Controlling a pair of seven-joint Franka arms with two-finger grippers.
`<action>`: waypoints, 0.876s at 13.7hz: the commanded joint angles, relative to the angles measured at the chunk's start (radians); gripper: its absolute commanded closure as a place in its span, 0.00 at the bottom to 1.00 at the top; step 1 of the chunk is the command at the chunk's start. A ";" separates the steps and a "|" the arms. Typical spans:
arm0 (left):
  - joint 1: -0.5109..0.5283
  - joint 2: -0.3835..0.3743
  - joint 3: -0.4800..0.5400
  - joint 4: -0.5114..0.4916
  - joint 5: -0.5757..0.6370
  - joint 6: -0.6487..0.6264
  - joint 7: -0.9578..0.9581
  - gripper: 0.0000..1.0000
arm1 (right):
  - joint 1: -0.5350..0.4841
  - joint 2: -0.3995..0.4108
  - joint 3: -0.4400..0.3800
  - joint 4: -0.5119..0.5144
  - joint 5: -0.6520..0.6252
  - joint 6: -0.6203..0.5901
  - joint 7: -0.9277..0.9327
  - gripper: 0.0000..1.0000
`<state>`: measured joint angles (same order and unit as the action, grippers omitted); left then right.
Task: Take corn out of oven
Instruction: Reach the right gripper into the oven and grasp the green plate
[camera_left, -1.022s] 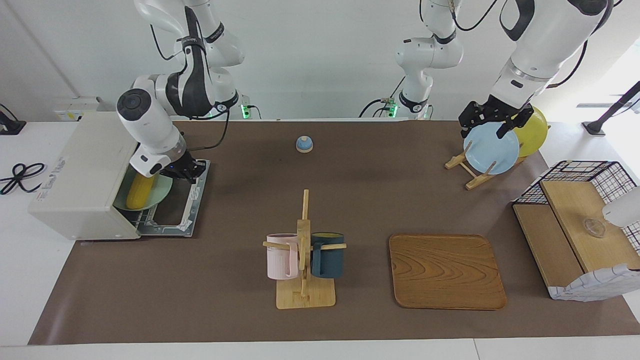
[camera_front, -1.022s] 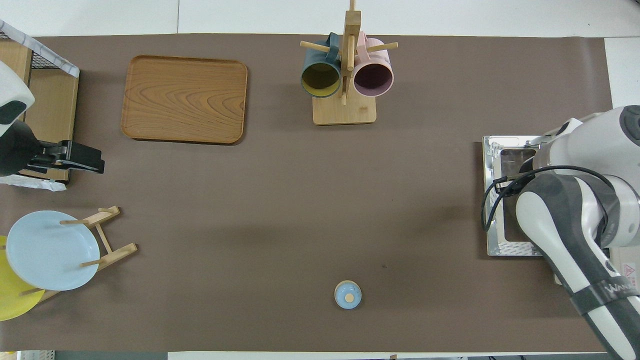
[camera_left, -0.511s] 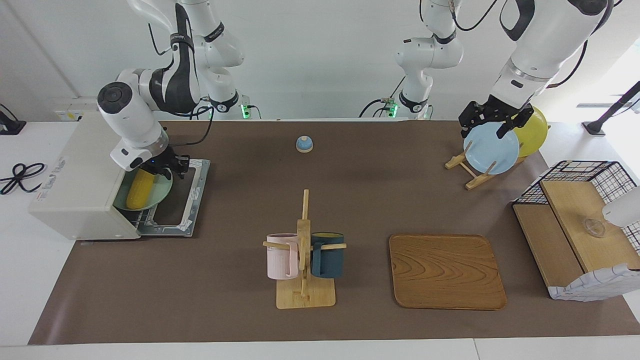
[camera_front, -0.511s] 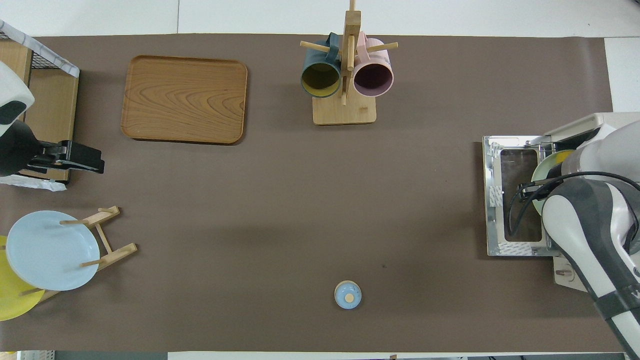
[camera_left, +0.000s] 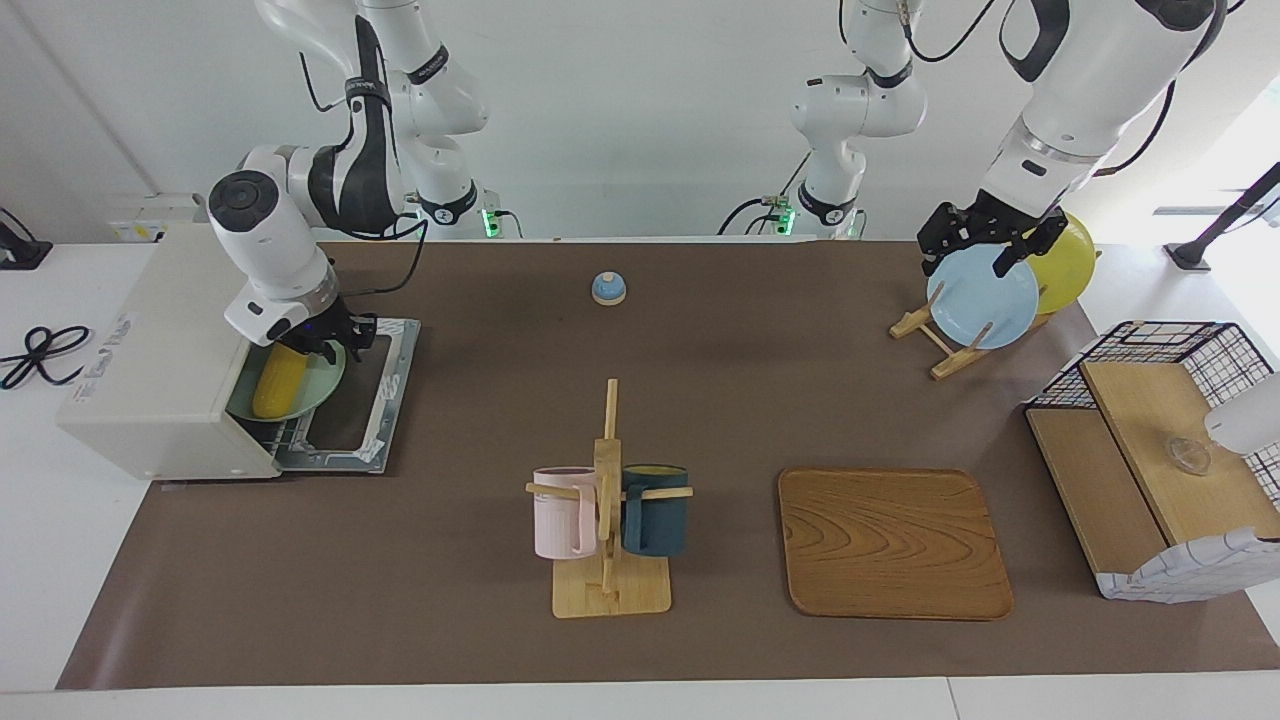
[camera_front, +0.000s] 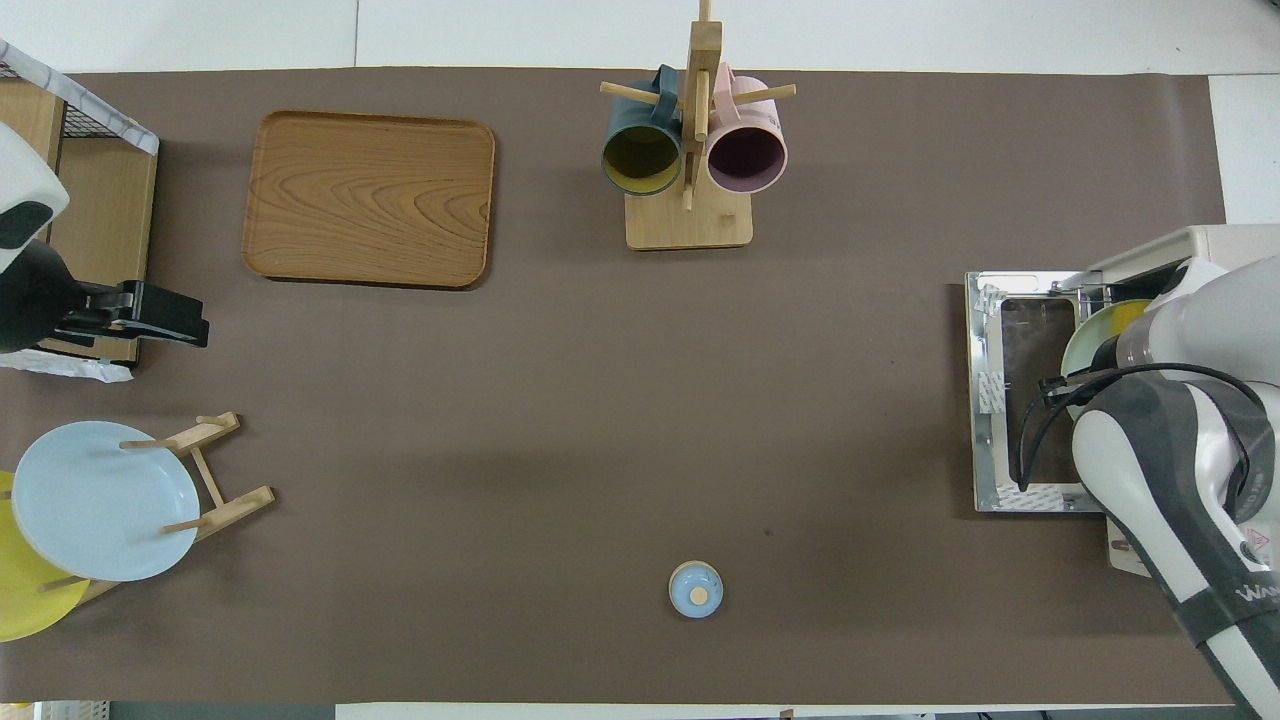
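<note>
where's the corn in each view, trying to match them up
Facing view: the corn lies on a pale green plate in the open oven, under the right pincer.
Overhead view: only its yellow tip shows past the right arm.
Shared landmark: the lowered oven door.

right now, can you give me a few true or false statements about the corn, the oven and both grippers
1. The oven door lies open. True.
2. The corn lies on the wooden tray. False: it lies on a pale green plate on the oven's rack.
3. The right gripper is at the corn's end nearer the robots. True.
4. The left gripper carries the corn. False: it waits between the blue plate and the wooden shelf.
5. Both mugs sit in the oven. False: they hang on the mug stand.
</note>
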<state>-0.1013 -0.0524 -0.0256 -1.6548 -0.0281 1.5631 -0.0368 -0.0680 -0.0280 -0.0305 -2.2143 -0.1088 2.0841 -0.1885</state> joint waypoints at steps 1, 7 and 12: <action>0.003 -0.018 -0.004 -0.014 0.013 0.006 -0.005 0.00 | -0.018 -0.032 0.006 -0.051 -0.014 0.031 -0.028 0.62; 0.003 -0.018 -0.002 -0.014 0.013 0.006 -0.005 0.00 | -0.016 -0.029 0.006 -0.061 -0.078 0.033 -0.034 0.62; 0.003 -0.018 -0.004 -0.016 0.013 0.005 -0.005 0.00 | -0.026 -0.038 0.006 -0.093 -0.081 0.059 -0.031 0.62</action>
<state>-0.1012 -0.0524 -0.0256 -1.6548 -0.0281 1.5631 -0.0368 -0.0746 -0.0303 -0.0316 -2.2578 -0.1765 2.1053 -0.1969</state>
